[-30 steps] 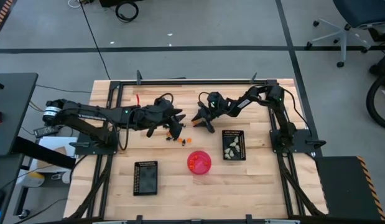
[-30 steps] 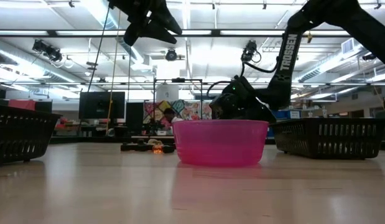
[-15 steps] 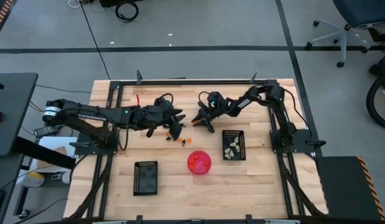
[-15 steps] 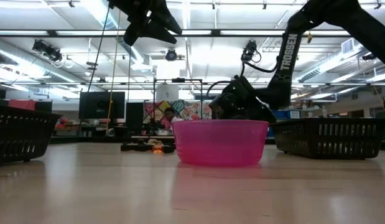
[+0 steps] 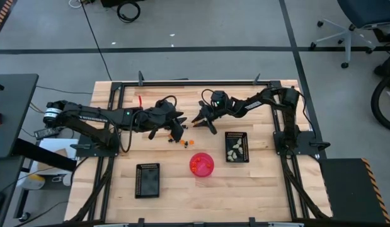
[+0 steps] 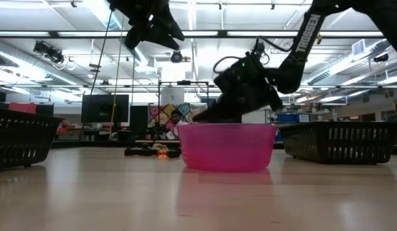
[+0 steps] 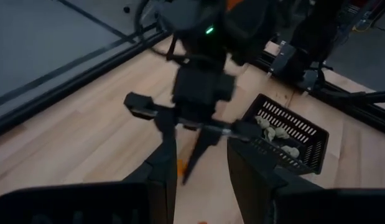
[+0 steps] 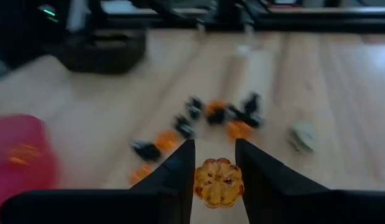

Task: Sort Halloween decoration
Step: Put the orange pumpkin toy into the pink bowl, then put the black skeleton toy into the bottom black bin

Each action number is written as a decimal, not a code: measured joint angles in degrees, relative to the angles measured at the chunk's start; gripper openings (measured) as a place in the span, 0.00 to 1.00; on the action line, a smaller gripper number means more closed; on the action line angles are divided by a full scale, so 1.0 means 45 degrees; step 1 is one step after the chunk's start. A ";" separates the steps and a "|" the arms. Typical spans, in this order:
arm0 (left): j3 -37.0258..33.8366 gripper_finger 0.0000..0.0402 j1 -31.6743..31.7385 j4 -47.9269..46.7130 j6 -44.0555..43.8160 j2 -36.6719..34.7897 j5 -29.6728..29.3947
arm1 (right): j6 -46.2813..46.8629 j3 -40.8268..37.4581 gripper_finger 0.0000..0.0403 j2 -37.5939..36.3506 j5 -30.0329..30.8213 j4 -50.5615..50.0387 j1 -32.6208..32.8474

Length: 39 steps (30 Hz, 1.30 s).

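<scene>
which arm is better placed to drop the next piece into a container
Right. Its gripper is shut on a small orange pumpkin piece and raised above the table, beside the round pink bowl. The left gripper is open and empty.

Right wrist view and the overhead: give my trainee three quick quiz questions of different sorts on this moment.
1. True or false: the right end effector holds an orange pumpkin piece.
2. Which tray holds pale pieces? A: the right tray. B: the left tray.
3. Fill in: the loose pieces lie on the table between the left end effector and the pink ____.

Key: 1 true; 2 A; 3 bowl.
</scene>
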 joint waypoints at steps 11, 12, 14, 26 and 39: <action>0.0015 0.28 0.0080 -0.0110 -0.1692 -0.0170 -0.0019 | 0.1294 0.0010 0.27 -0.1363 -0.1599 -0.0561 0.2316; 0.0015 0.28 0.0124 -0.0028 -0.1832 -0.0174 -0.0018 | 0.1371 0.0010 0.27 -0.1363 -0.1638 -0.0616 0.2646; 0.0015 0.28 0.0242 0.0129 -0.2080 -0.0189 -0.0020 | 0.1359 0.0010 0.27 -0.1363 -0.1641 -0.0865 0.3368; 0.0015 0.28 0.0413 -0.1855 -0.2965 -0.0189 0.1443 | -0.0052 0.0010 0.31 -0.1363 0.1975 -0.3438 0.5646; -0.0205 0.28 0.0260 -0.4145 0.1721 -0.0204 0.3112 | 0.2802 0.0010 0.49 -0.2432 0.3964 -0.3612 0.5204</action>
